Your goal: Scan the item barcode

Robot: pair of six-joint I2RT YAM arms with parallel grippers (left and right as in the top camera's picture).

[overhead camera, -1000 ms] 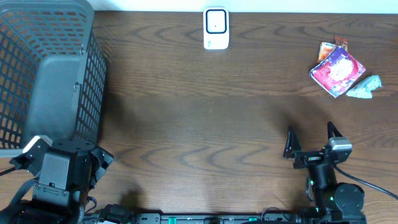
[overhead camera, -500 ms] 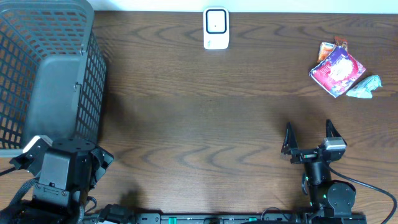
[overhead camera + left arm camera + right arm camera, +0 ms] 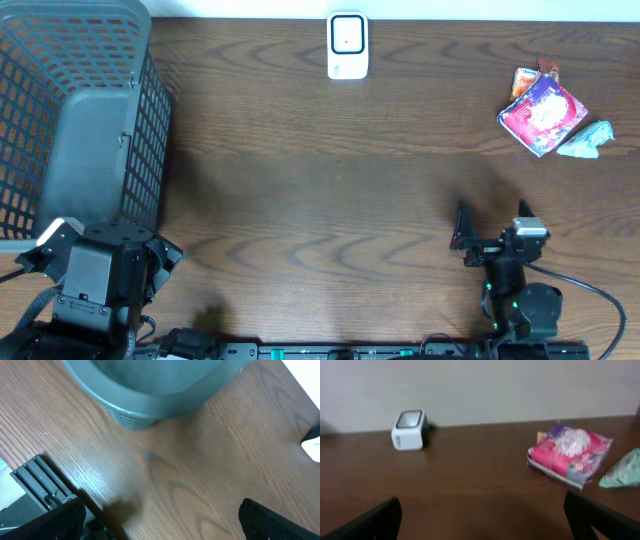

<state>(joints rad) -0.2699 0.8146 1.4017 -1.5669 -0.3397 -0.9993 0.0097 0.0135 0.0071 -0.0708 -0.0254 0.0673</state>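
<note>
Both claws hang released, jaws spread on nothing: the left claw (image 3: 160, 510) beside the basket (image 3: 90, 140), far left of and nearer than the scanner (image 3: 347, 45), the right claw (image 3: 492, 214) nearer than it and to its right. The pink packet (image 3: 542, 115) lies flat on the bench (image 3: 320, 180) well right of the scanner, turned cornerwise and near-square, so its long axis is unclear.

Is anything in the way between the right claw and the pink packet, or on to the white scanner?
Nothing visible. Bare table lies between the right gripper and the pink packet, and on to the scanner.
</note>
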